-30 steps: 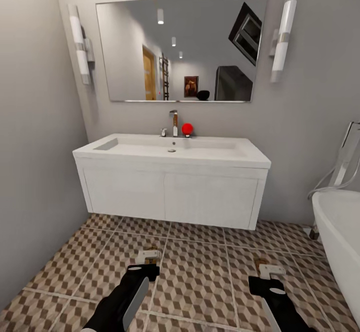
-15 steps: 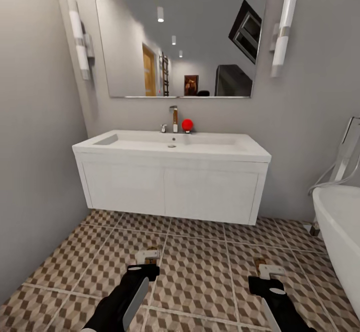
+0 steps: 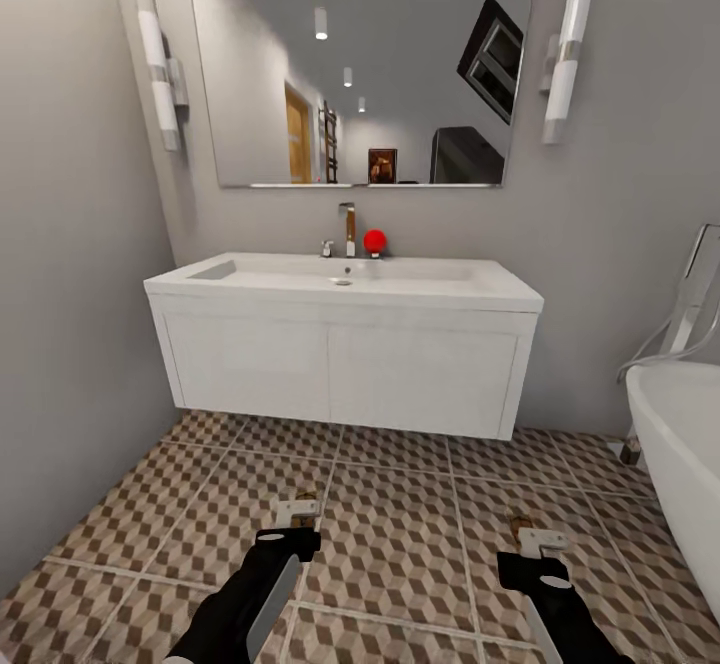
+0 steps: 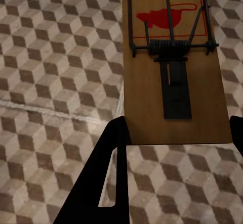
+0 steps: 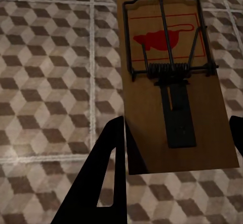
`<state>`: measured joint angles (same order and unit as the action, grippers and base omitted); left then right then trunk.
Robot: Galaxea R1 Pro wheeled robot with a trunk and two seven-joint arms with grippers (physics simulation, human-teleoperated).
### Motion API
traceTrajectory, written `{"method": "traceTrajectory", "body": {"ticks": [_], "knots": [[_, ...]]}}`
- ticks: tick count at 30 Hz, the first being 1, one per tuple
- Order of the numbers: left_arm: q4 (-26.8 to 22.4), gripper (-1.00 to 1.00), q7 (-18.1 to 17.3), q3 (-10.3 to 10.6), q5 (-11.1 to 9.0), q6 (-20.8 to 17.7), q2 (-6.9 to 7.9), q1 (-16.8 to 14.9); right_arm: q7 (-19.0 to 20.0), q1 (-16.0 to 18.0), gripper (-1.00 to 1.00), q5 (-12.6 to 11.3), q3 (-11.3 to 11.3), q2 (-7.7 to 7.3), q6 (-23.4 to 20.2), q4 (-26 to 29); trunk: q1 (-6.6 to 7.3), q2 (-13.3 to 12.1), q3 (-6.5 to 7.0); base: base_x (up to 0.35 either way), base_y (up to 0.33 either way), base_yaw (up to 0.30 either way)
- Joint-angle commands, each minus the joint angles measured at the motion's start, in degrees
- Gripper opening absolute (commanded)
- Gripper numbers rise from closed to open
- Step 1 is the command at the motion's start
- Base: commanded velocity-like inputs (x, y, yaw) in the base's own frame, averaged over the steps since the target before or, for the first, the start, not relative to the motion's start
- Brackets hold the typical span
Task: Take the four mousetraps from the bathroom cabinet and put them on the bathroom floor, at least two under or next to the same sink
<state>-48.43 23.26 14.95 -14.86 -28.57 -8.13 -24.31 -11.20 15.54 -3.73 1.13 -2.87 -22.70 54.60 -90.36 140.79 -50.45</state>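
My left gripper [image 3: 297, 516] is shut on the near end of a tan mousetrap [image 4: 172, 67], held flat above the cube-patterned bathroom floor [image 3: 400, 534]. My right gripper [image 3: 540, 544] is shut on a second mousetrap [image 5: 174, 82] in the same way. Each board carries a wire spring bar and a red printed mark. In the head view only the far tips of the mousetraps [image 3: 305, 494] [image 3: 520, 522] poke out past the fingers. The white sink [image 3: 430, 284] with its chrome tap [image 3: 347, 229] tops a white vanity straight ahead, well beyond both grippers. The wooden cabinet is out of view.
A white bathtub [image 3: 680, 434] with a chrome floor tap stands at the right. A grey wall [image 3: 70, 344] closes the left side. A red ball [image 3: 375, 240] sits by the tap, and a wide mirror [image 3: 360, 74] hangs above. Open floor lies under the wall-hung vanity [image 3: 340, 369].
The whole head picture has shifted: sink and mirror sit slightly higher, so the camera has moved. Both grippers keep their mousetraps and their place in the view.
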Motion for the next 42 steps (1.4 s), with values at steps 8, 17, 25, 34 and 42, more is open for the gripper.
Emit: {"method": "traceTrajectory", "body": {"ticks": [8,17,25,34,42], "knots": [[-0.1,-1.00,0.6,0.2,-0.5,-0.2,0.01,0.0,-0.4,0.0,-1.00,-0.4,-0.1,-0.03,-0.2,0.2,-1.36,2.5,-1.59,0.000,0.000,0.000],[-0.1,-1.00,0.6,0.2,-0.5,-0.2,0.07,0.0,-0.3,0.1,-1.00,-0.4,-0.1,-0.03,-0.2,0.1,-1.59,2.6,-3.58,0.000,0.000,0.000],[-0.1,-1.00,0.6,0.2,-0.5,-0.2,0.05,0.0,-0.3,0.1,-1.00,-0.5,-0.1,-0.03,-0.2,0.1,-1.78,2.7,-5.13,0.000,0.000,0.000],[-0.2,-1.00,0.9,0.3,-0.3,0.0,0.05,0.0,-0.3,0.0,-1.00,-0.5,-0.1,0.00,-0.2,0.1,-1.78,2.7,-5.13,0.000,0.000,0.000],[-0.9,-1.00,1.2,0.1,-0.2,0.0,0.05,0.0,-0.3,0.0,-1.00,-0.5,-0.1,-0.03,-0.1,0.1,-1.78,2.7,-5.13,0.000,0.000,0.000]]}}
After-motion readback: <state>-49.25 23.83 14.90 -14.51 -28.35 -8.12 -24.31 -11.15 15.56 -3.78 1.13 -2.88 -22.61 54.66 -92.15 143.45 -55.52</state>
